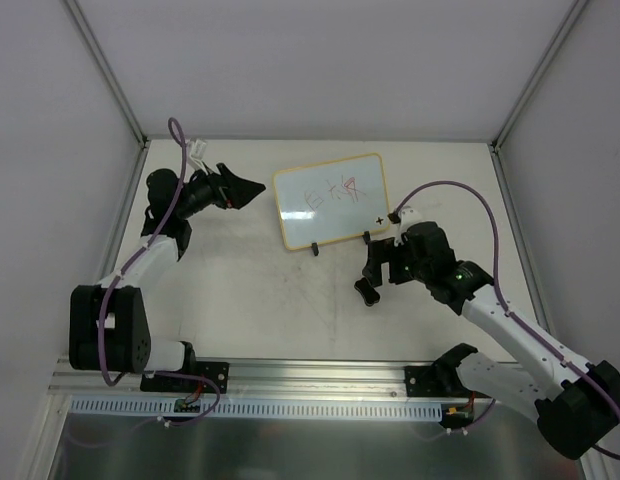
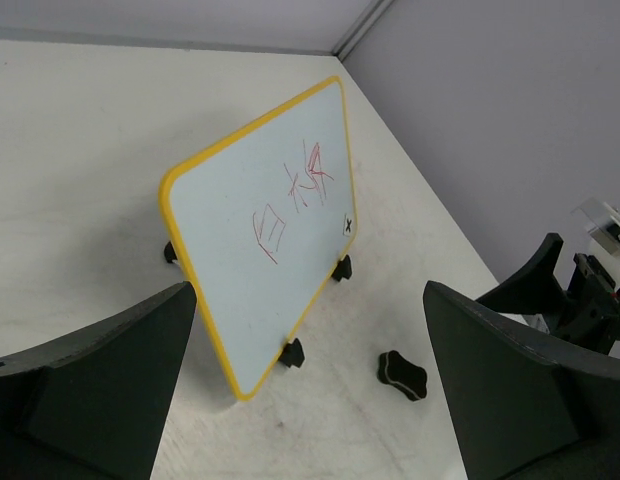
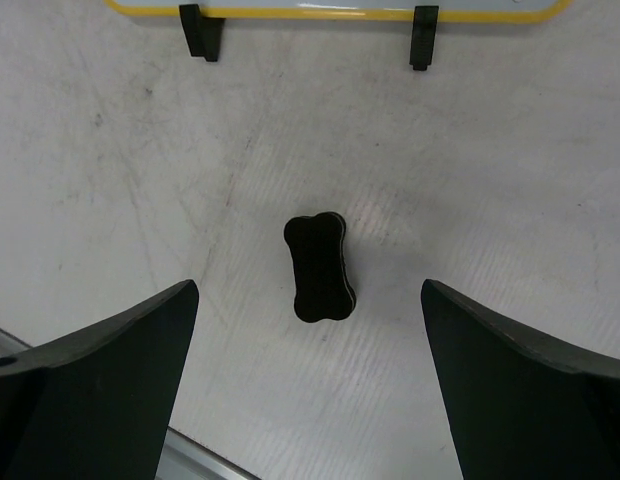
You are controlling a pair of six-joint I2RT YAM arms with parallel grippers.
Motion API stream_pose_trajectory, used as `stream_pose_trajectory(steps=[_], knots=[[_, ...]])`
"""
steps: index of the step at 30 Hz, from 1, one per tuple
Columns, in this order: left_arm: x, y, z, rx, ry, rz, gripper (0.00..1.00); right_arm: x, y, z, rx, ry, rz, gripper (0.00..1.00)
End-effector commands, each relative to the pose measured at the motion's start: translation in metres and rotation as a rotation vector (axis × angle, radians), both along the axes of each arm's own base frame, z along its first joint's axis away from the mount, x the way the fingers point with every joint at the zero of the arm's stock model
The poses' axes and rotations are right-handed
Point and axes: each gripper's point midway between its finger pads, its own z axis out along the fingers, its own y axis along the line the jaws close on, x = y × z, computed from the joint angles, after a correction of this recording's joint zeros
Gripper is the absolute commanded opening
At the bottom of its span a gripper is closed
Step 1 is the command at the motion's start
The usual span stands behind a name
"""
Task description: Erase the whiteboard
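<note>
Right claw (image 3: 308, 300) wide open, empty, poised over black eraser (image 3: 320, 267) lying on surface (image 1: 240, 300) near whiteboard (image 1: 330, 200) clip feet. Left claw (image 2: 310, 300) also spread, empty, facing board. Whiteboard propped tilted, rear-centre of surface; red scribbles (image 2: 290, 200) unwiped. Step, likely: eraser pickup. Next: descend, straddle eraser's narrow waist, close, lift.

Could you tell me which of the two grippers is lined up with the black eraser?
The right gripper: the eraser lies on the table between its open fingers in its wrist view, whereas the left gripper faces the whiteboard.
</note>
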Motion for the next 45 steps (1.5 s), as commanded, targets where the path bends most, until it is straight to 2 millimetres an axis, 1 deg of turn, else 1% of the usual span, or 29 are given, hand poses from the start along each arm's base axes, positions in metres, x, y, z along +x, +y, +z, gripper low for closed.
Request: stream_pose_trajectory(steps=[1, 3, 4, 5, 6, 7, 9, 11, 12, 15, 16, 17, 18, 20, 22, 23, 24, 25, 26, 29, 31, 32, 34, 38, 40, 41, 43, 45], knots=[[0.015, -0.004, 0.016, 0.033, -0.153, -0.105, 0.99, 0.012, -0.006, 0.014, -0.066, -0.063, -0.032, 0.99], [0.020, -0.007, 0.019, 0.023, -0.180, -0.148, 0.99, 0.011, -0.004, 0.009, -0.080, -0.055, -0.012, 0.99], [0.023, -0.008, 0.016, 0.019, -0.173, -0.160, 0.99, 0.010, -0.003, 0.007, -0.086, -0.048, -0.002, 0.99], [0.030, -0.008, 0.005, 0.015, -0.154, -0.163, 0.99, 0.009, -0.002, 0.000, -0.101, -0.029, 0.008, 0.99], [0.035, -0.007, 0.005, 0.010, -0.149, -0.159, 0.99, 0.008, -0.001, -0.005, -0.113, -0.017, 0.016, 0.99], [0.040, -0.007, -0.006, 0.009, -0.128, -0.158, 0.99, 0.006, 0.002, -0.009, -0.125, -0.009, 0.036, 0.99], [0.045, -0.006, -0.009, 0.013, -0.139, -0.153, 0.99, 0.004, 0.006, -0.020, -0.145, 0.013, 0.056, 0.98], [0.049, -0.007, -0.017, 0.010, -0.126, -0.161, 0.99, 0.001, 0.009, -0.027, -0.168, 0.014, 0.062, 0.96], [0.049, -0.008, -0.015, 0.009, -0.134, -0.167, 0.99, 0.002, 0.010, -0.029, -0.178, 0.016, 0.057, 0.95], [0.053, -0.008, -0.022, 0.012, -0.136, -0.177, 0.99, 0.000, 0.012, -0.036, -0.194, 0.018, 0.048, 0.96], [0.054, -0.009, -0.022, 0.015, -0.154, -0.180, 0.99, 0.001, 0.016, -0.038, -0.182, 0.010, 0.057, 0.96], [0.055, -0.009, -0.029, 0.014, -0.148, -0.188, 0.99, -0.004, 0.017, -0.046, -0.187, 0.021, 0.065, 0.96], [0.056, -0.011, -0.031, 0.007, -0.145, -0.202, 0.99, -0.003, 0.019, -0.048, -0.189, 0.011, 0.061, 0.96], [0.058, -0.013, -0.037, -0.006, -0.149, -0.233, 0.99, -0.004, 0.017, -0.057, -0.210, 0.026, 0.052, 0.96], [0.061, -0.015, -0.040, -0.026, -0.139, -0.244, 0.99, -0.003, 0.017, -0.062, -0.233, 0.031, 0.046, 0.95], [0.064, -0.015, -0.048, -0.029, -0.123, -0.248, 0.93, -0.003, 0.017, -0.067, -0.247, 0.041, 0.047, 0.93], [0.068, -0.015, -0.047, -0.034, -0.122, -0.252, 0.91, -0.002, 0.017, -0.069, -0.255, 0.043, 0.049, 0.93], [0.071, -0.015, -0.050, -0.038, -0.111, -0.250, 0.91, -0.001, 0.017, -0.070, -0.266, 0.040, 0.049, 0.93], [0.074, -0.015, -0.057, -0.042, -0.093, -0.245, 0.94, -0.001, 0.017, -0.072, -0.272, 0.044, 0.047, 0.93], [0.080, -0.014, -0.066, -0.044, -0.079, -0.227, 0.94, 0.000, 0.020, -0.075, -0.281, 0.050, 0.050, 0.92], [0.085, -0.014, -0.068, -0.052, -0.068, -0.228, 0.94, 0.001, 0.023, -0.076, -0.284, 0.057, 0.055, 0.91], [0.087, -0.014, -0.072, -0.056, -0.057, -0.231, 0.94, 0.002, 0.024, -0.077, -0.281, 0.059, 0.054, 0.90], [0.090, -0.016, -0.068, -0.063, -0.061, -0.246, 0.94, 0.003, 0.026, -0.082, -0.288, 0.072, 0.058, 0.88], [0.094, -0.023, -0.070, -0.066, -0.055, -0.267, 0.94, 0.005, 0.030, -0.090, -0.310, 0.101, 0.062, 0.72], [0.095, -0.025, -0.071, -0.063, -0.054, -0.270, 0.94, 0.005, 0.031, -0.095, -0.314, 0.111, 0.058, 0.72], [0.095, -0.025, -0.073, -0.062, -0.052, -0.271, 0.94, 0.005, 0.031, -0.099, -0.321, 0.121, 0.059, 0.68], [0.095, -0.028, -0.075, -0.061, -0.050, -0.276, 0.94, 0.006, 0.031, -0.101, -0.320, 0.120, 0.053, 0.61], [0.094, -0.029, -0.078, -0.061, -0.046, -0.280, 0.94, 0.006, 0.031, -0.102, -0.317, 0.121, 0.053, 0.59]])
